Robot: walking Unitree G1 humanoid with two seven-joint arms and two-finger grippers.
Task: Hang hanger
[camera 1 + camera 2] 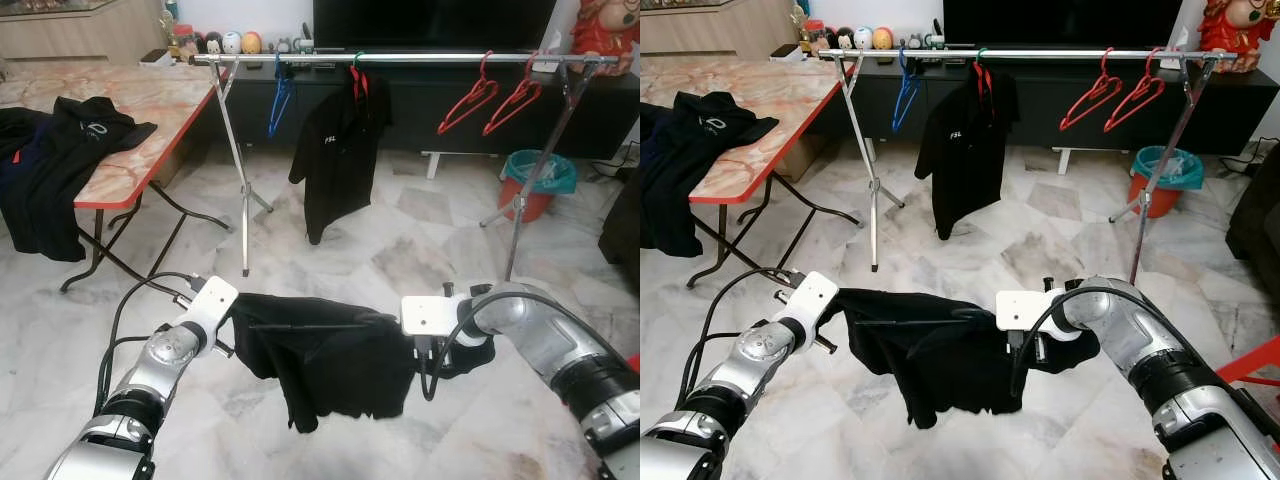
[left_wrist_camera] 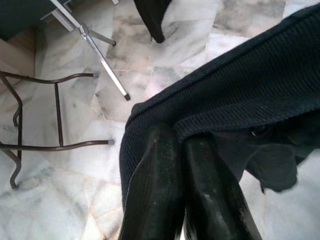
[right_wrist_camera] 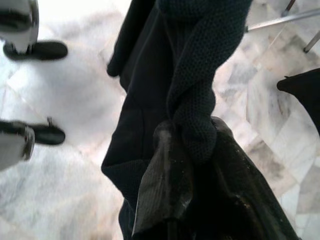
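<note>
A black shirt (image 1: 330, 365) hangs stretched between my two grippers, low over the marble floor. My left gripper (image 2: 180, 134) is shut on the shirt's knitted edge, at its left end (image 1: 240, 318). At the other end, my right gripper (image 3: 192, 132) is shut on a bunched fold of the same shirt (image 1: 430, 350). A straight ridge runs across the top of the cloth. Ahead stands a silver clothes rail (image 1: 400, 59). On it hang a blue hanger (image 1: 280, 103), a second black shirt (image 1: 335, 160), and two red hangers (image 1: 470, 100) (image 1: 515, 103).
A marble-topped folding table (image 1: 130, 110) with dark clothes (image 1: 60, 150) stands at the left. A teal-lined red bin (image 1: 535, 180) sits by the rail's right leg (image 1: 540, 170). Behind the rail is a dark TV cabinet (image 1: 450, 100). The rail's left leg (image 1: 238, 170) stands just ahead.
</note>
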